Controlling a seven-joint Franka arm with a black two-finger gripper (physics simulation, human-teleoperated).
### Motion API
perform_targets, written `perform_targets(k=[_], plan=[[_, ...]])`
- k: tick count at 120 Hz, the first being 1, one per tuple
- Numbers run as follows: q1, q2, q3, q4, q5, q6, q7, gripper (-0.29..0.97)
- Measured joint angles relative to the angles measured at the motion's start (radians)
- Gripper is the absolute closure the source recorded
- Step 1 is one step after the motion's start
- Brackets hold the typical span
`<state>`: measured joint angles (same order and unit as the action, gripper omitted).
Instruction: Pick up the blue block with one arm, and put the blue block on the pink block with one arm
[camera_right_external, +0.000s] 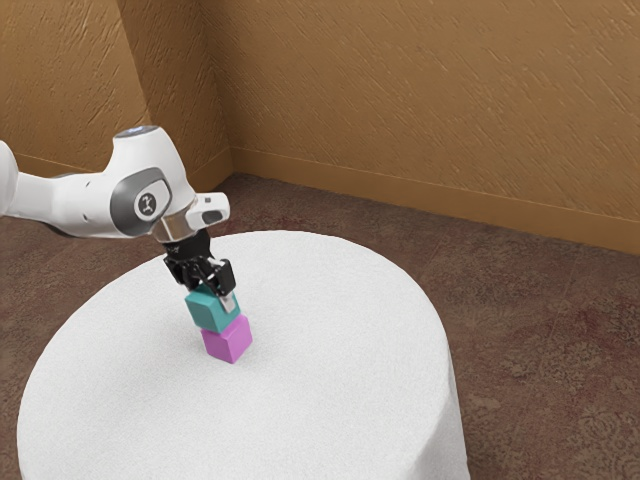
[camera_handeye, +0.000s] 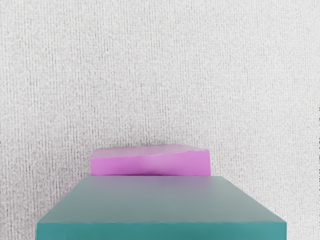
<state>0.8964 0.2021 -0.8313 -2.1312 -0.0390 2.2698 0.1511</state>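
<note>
Atop the pink cube (camera_right_external: 226, 340), the black gripper (camera_right_external: 211, 284) pinches the teal-blue cube (camera_right_external: 207, 309) by opposite flat sides; seemingly rigid, light

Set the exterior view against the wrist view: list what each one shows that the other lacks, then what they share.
Exterior view: the white arm, the gripper shut on the blue block, brown walls, floor. Wrist view: the blue block's top face from close above. Both: blue block over pink block, white table.
</note>
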Motion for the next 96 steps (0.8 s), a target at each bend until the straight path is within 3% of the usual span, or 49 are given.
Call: perform_targets(k=[96], plan=[[-0.011,0.018,0.0,0.017,0.003,0.014,-0.037,0.23]])
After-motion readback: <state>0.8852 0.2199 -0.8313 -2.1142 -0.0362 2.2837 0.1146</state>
